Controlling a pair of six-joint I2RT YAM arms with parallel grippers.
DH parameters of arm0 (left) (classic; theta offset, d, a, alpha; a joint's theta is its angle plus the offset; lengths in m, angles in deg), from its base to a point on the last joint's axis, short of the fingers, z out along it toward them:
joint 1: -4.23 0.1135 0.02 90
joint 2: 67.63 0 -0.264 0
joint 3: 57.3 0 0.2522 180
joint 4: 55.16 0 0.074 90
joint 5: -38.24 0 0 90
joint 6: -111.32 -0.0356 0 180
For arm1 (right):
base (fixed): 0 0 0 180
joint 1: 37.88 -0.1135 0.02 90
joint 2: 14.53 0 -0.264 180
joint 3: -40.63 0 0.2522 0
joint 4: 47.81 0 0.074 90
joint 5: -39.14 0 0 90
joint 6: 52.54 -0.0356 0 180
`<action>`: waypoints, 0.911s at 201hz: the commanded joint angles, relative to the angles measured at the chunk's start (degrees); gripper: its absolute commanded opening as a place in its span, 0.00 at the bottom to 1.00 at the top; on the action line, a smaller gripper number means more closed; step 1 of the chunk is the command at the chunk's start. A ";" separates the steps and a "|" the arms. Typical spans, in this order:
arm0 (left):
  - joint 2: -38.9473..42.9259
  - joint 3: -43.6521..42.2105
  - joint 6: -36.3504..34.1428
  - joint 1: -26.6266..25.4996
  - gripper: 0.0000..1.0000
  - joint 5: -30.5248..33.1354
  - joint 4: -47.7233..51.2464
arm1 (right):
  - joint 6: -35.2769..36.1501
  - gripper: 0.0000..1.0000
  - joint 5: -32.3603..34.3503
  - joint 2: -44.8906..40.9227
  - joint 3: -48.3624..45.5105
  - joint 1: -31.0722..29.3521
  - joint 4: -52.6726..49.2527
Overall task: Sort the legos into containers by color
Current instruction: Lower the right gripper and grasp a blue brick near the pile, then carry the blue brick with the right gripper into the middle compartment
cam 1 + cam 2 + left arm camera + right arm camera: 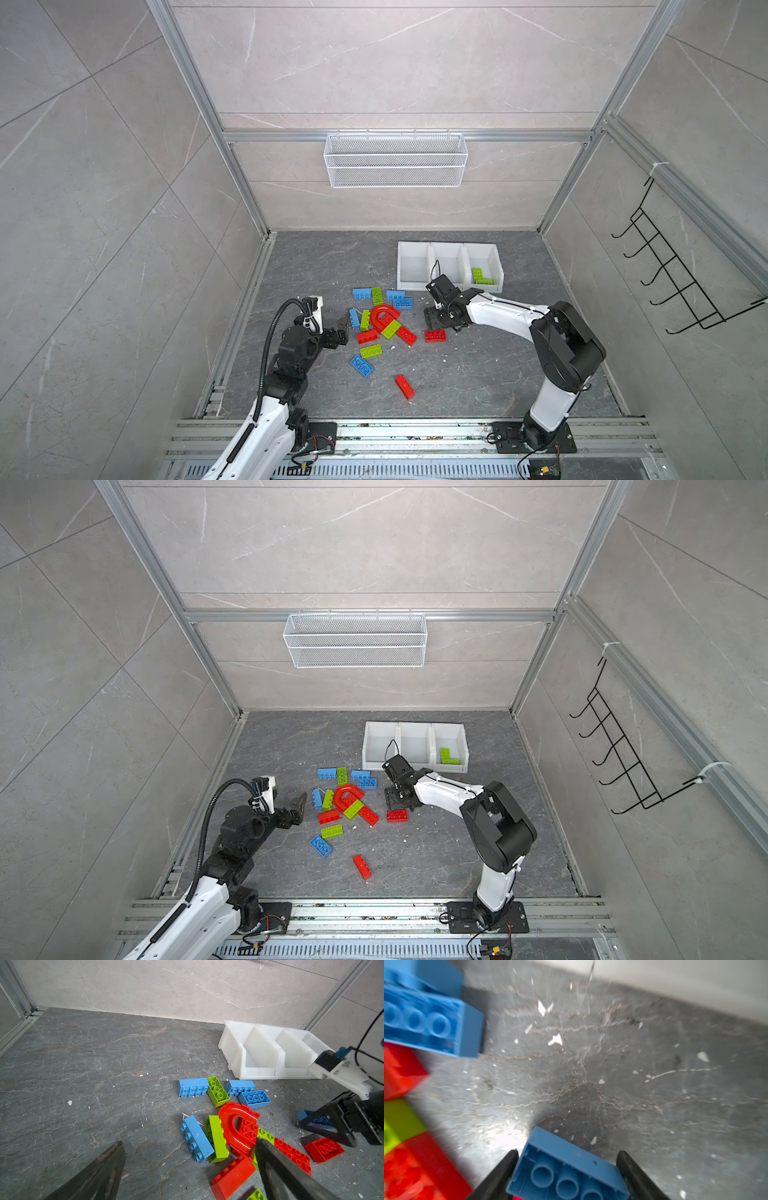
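Dark grey veined floor (478, 374) inside a tiled, aluminium-framed cell; white wire mesh basket (395, 160) on the back wall.

Item 1. Containers (409, 285): three joined white bins at the rear, on the right arm's side, probably to keep drop-offs short. The end bin holds lime green bricks (478, 275); the other two look empty.

Item 2. Loose legos: mixed pile mid-floor around a red arch (381, 316); a lone red brick (404, 387) lies apart, nearer the arm bases.

Item 3. Blue brick (566, 1174): between pile and bins, hollow underside up, long axis spanning the jaw gap, slightly skewed.

Item 4. Right gripper (567, 1152): jaws narrowed, one at each short end of that brick; they pinch it.

Item 5. Left gripper (343, 327): jaws wide, empty, at the pile's edge, seemingly waiting.
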 commanded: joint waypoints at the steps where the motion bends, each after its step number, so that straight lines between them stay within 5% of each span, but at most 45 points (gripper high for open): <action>1: 0.38 0.10 -1.17 -0.06 1.00 -0.05 -2.39 | 1.95 0.59 -1.28 -4.81 1.01 1.68 -1.24; 183: 1.75 -0.56 -1.01 -0.13 1.00 -0.18 -2.32 | 3.60 0.57 -5.15 -7.34 3.52 4.79 -2.20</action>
